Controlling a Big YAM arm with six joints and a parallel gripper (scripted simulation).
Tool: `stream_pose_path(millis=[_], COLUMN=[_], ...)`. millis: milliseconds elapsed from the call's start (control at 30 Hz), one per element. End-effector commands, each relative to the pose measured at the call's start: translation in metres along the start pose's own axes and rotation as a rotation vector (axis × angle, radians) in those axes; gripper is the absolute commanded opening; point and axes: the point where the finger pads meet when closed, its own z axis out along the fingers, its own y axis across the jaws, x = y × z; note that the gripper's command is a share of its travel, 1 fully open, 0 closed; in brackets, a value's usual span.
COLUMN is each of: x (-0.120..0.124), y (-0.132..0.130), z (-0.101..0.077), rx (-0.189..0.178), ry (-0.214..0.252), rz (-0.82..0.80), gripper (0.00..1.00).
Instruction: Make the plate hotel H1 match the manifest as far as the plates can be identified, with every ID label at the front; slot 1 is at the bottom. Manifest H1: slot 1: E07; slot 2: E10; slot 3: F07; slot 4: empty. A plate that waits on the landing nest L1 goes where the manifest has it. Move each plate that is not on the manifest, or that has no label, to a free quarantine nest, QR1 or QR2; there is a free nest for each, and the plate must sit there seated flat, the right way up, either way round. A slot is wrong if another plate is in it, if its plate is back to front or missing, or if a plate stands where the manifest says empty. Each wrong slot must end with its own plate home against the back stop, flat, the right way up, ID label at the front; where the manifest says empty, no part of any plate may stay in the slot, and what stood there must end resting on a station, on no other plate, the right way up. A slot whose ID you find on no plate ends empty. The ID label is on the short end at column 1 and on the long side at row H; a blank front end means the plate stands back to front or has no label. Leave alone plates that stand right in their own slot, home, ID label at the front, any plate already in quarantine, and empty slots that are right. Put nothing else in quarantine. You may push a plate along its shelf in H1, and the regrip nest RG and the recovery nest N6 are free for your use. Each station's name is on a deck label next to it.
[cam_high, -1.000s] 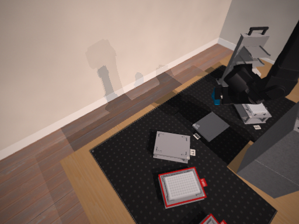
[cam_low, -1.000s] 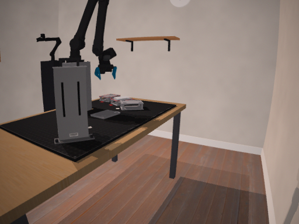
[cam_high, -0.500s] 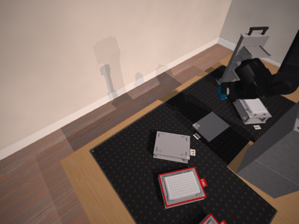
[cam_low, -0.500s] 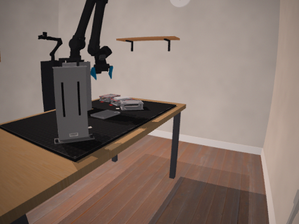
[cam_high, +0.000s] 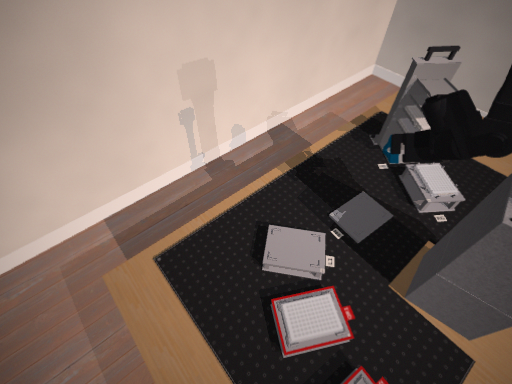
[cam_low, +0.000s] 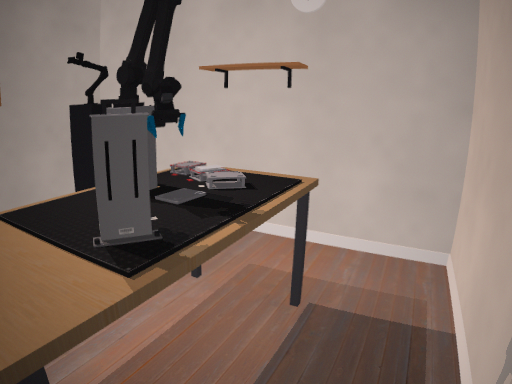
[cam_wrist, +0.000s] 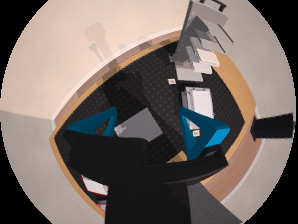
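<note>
The plate hotel H1 (cam_high: 423, 92) stands at the far right of the black mat; it also shows from behind in the exterior view (cam_low: 122, 175) and in the wrist view (cam_wrist: 200, 36). White plates lie on its shelves, and their labels are too small to read. A white-welled plate (cam_high: 436, 181) sits on a raised nest just in front of the hotel. My gripper (cam_high: 392, 150) (cam_low: 166, 125) with blue fingers is open and empty. It hangs in the air by the hotel's front, above the mat, (cam_wrist: 147, 129).
A flat grey nest (cam_high: 361, 216) and a raised grey nest (cam_high: 295, 250) are empty mid-mat. A red-framed quarantine nest (cam_high: 311, 320) holds a white plate; a second red nest (cam_high: 360, 374) is cut off at the bottom edge. A large grey box (cam_high: 470, 270) stands at the right.
</note>
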Motion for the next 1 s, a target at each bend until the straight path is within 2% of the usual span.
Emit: stream_pose_path(millis=[0,967], x=[-0.002,-0.026], y=[-0.016,-0.093], z=[0.0,0.016], rx=[0.016,0.015], ry=[-0.004,-0.016], rz=[-0.036,-0.036], gripper=[1.0,1.0])
